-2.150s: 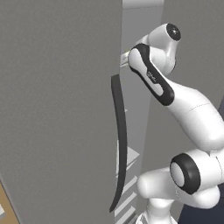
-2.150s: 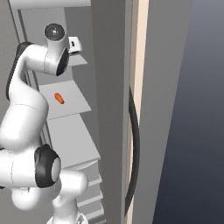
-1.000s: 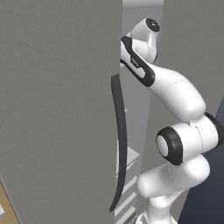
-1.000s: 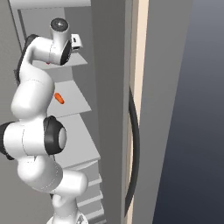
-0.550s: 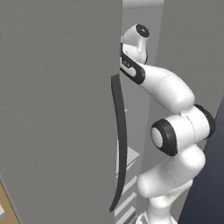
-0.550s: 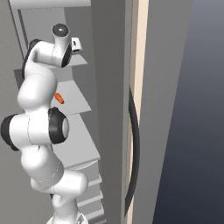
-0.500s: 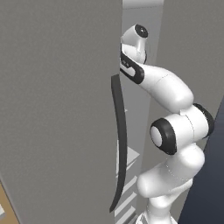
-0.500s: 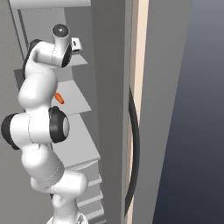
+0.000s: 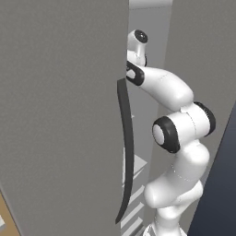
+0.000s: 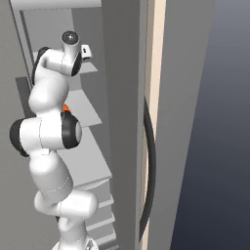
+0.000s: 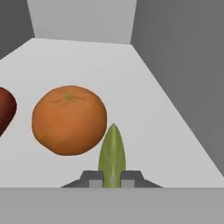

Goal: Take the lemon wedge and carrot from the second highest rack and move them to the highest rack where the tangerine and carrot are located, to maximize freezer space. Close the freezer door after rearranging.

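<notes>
- As the arm has stretched itself out over the last two seconds, its elbow has risen and its forearm has reached deeper into the freezer (image 9: 147, 27), so the hand now sits at the level of the top shelf.
- The gripper (image 11: 112, 179) has its two tips pressed against a thin yellow-green sliver, the lemon wedge (image 11: 112, 153), seen edge-on and pointing away from the hand.
- That puts the wedge over the highest rack (image 11: 144, 109), just beside the tangerine (image 11: 69, 119); whether the two touch cannot be told.
- A dark red, rounded thing (image 11: 6, 111) lies at the left edge of the hand view; it is cut off by the frame and cannot be named with confidence.
- Judged from this, the first transfer is nearly done: what remains is to set the wedge down, let go, and then fetch the carrot (image 10: 64, 107), an orange speck on the lower shelf, half hidden behind the arm in the right base view.
- The rack is flat, pale and bare to the right of the tangerine, bounded by a grey side wall and a pale back wall, so there looks to be space for the wedge there.
- The freezer door (image 9: 60, 115) stands open beside the arm, its dark curved handle (image 9: 126, 147) facing the camera; closing it comes last.
</notes>
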Tool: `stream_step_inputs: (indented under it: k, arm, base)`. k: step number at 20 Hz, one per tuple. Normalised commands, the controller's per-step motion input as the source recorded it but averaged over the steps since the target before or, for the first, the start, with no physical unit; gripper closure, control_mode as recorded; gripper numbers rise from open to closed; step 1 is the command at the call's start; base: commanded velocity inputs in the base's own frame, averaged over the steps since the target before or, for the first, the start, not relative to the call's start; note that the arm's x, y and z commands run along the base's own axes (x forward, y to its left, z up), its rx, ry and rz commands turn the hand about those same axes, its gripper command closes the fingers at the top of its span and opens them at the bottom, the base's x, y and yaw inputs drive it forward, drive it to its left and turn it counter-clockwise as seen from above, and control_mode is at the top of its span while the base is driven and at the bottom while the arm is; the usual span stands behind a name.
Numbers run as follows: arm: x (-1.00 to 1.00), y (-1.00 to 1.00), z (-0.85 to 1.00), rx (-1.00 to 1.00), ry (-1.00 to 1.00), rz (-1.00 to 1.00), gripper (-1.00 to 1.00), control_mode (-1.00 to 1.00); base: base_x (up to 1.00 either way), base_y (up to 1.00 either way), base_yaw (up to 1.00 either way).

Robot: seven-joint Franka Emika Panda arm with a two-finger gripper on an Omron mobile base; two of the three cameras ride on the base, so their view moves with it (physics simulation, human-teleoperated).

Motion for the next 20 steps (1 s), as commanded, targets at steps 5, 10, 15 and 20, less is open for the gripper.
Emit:
stream_step_inputs:
  k: [5, 10, 15, 20]
  arm:
    - [0.44, 0.19, -0.26, 0.00, 0.00, 0.00, -1.00, -1.00]
    - [0.43, 0.21, -0.20, 0.00, 0.00, 0.00, -1.00, -1.00]
    - [0.21, 0.05, -0.11, 0.00, 0.02, 0.00, -1.00, -1.00]
    - [-0.01, 0.00, 0.00, 0.00, 0.05, 0.00, -1.00, -1.00]
  base:
    - [0.00, 0.00, 0.00]
    - [0.00, 0.00, 0.00]
    - [0.00, 0.00, 0.00]
    - [0.00, 0.00, 0.00]
